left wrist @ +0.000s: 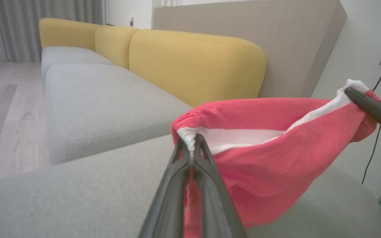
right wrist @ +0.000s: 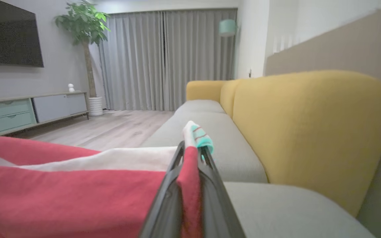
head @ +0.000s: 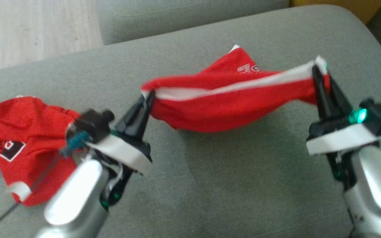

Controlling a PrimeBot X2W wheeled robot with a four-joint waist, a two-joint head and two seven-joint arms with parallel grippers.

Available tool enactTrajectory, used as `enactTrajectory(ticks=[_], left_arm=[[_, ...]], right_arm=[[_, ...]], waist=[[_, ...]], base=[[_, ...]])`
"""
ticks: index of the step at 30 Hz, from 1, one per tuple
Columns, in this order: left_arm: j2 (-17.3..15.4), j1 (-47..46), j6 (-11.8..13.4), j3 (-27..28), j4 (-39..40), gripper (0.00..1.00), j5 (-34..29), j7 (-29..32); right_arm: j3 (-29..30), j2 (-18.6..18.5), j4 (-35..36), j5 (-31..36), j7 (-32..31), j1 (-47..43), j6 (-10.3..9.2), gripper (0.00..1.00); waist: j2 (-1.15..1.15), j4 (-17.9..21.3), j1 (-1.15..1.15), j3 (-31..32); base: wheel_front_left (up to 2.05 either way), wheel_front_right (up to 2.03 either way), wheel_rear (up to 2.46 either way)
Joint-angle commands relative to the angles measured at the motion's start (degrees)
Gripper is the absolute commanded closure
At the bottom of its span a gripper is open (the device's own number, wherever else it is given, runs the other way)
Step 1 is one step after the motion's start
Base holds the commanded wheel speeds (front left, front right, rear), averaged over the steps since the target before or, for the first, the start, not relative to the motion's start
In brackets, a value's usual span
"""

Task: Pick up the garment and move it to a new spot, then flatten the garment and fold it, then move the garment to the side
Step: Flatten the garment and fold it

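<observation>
1. Garment (head: 223, 109): red, hanging stretched between my two hands over the grey sofa seat (head: 210, 191).
2. I judge the pick-up done; setting down in a new spot, flattening, folding and moving aside are left.
3. My left hand (head: 148, 99) pinches one end of its white band (head: 230, 87), my right hand (head: 319, 71) the other, arms well apart, fingers pointing forward.

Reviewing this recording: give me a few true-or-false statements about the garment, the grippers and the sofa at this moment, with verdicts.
1. The left gripper and right gripper are both shut on the held garment. True.
2. The held garment lies spread flat on the seat cushion. False: it is strung between the two grippers, sagging in the middle.
3. Another red garment lies crumpled on the cushion beside the left arm. True.
4. The back cushions are blue. False: they are yellow.
</observation>
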State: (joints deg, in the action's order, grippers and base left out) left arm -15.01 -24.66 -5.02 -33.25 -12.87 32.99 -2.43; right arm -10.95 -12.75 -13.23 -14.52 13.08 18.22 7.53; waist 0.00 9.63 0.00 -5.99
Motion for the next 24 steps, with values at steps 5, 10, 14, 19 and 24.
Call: enactTrajectory(ticks=[5, 10, 14, 19, 24], left_arm=[[-3.40, -7.67, 1.75, 5.65, 6.01, 1.00, 1.97, 3.86], [-4.50, -11.28, 3.89, 8.52, 8.47, 1.00, 3.22, 6.58], [-4.63, -11.72, 5.38, 9.69, 11.13, 1.00, 4.28, 8.01], [-5.44, -8.57, 7.39, 9.56, 16.39, 1.00, 4.79, 10.20], [-7.04, -4.86, 9.78, 9.25, 21.85, 1.00, 5.19, 13.68]], right_arm=[[-3.03, -3.21, 3.28, 0.01, 0.52, 9.34, -0.04, 1.00], [-5.64, -4.52, 2.19, -0.68, 0.96, 16.42, -0.04, 1.00], [-7.03, -4.78, 1.13, -0.99, 1.12, 18.95, -0.04, 1.00], [-7.13, -4.75, 2.13, -2.63, -0.52, 16.83, -0.04, 1.00], [-5.17, -5.04, 6.07, -4.14, -3.92, 12.41, -0.04, 1.00]], waist=[[0.00, -1.69, 0.00, 2.69], [0.00, -2.26, 0.00, 4.73], [0.00, -2.92, 0.00, 5.89], [0.00, -3.51, 0.00, 6.63], [0.00, -3.96, 0.00, 5.99]], base=[[0.00, 0.00, 0.00], [0.00, 0.00, 0.00], [0.00, 0.00, 0.00], [0.00, 0.00, 0.00], [0.00, 0.00, 0.00]])
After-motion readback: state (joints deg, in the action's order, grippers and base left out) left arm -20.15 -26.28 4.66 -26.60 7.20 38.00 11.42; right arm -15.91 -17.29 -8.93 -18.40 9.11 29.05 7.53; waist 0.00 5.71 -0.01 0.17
